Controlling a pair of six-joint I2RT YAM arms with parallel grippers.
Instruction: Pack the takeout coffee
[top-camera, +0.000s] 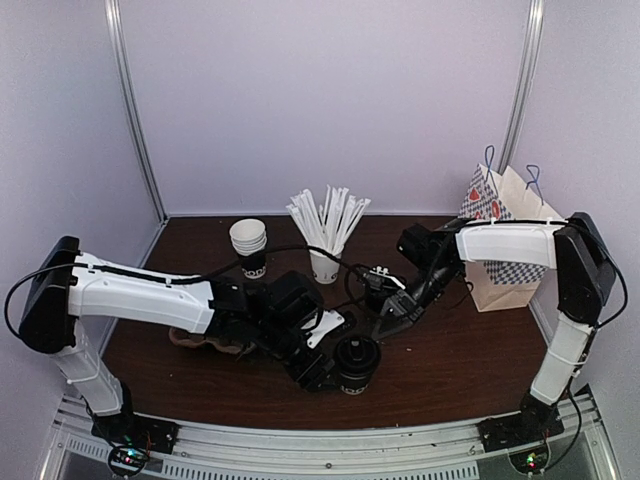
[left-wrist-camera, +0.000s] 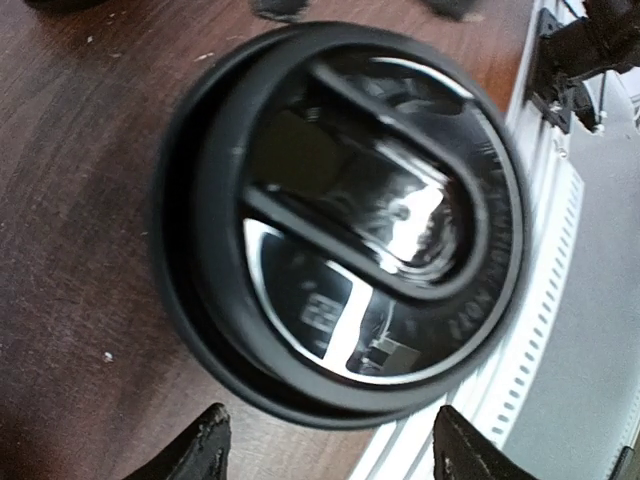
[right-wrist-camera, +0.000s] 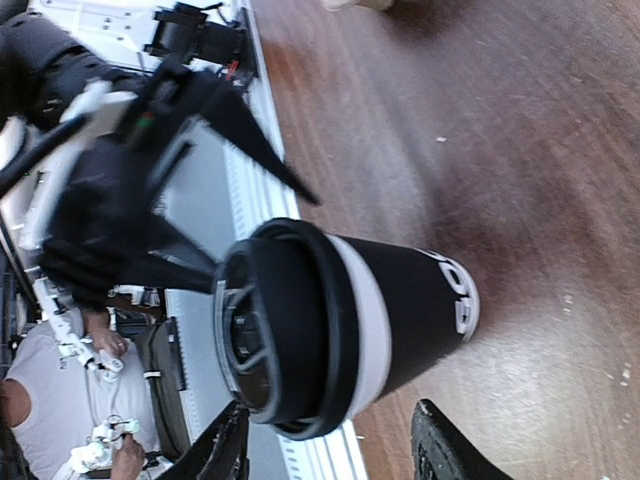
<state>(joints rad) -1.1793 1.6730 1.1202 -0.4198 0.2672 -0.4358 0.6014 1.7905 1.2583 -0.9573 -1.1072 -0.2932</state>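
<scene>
The left arm reaches low across the table (top-camera: 450, 350), its left gripper (top-camera: 313, 368) spread open just beside the upright takeout coffee (top-camera: 356, 362) near the front edge. The right arm bends down at the cup's far side, right gripper (top-camera: 388, 325) also spread. The left wrist view shows the lid (left-wrist-camera: 340, 220) from above; the right wrist view shows the white lettering (right-wrist-camera: 455, 300).

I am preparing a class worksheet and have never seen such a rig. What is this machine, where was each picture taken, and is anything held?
Two white robot arms stand at a dark wooden table. One picture looks down from above; two come from wrist cameras. On the table: a small black paper cup with black plastic lid, a white cup of straws, stacked paper cups, a patterned paper bag. The left claw and right claw are open near the lidded cup; nothing is held.
</scene>
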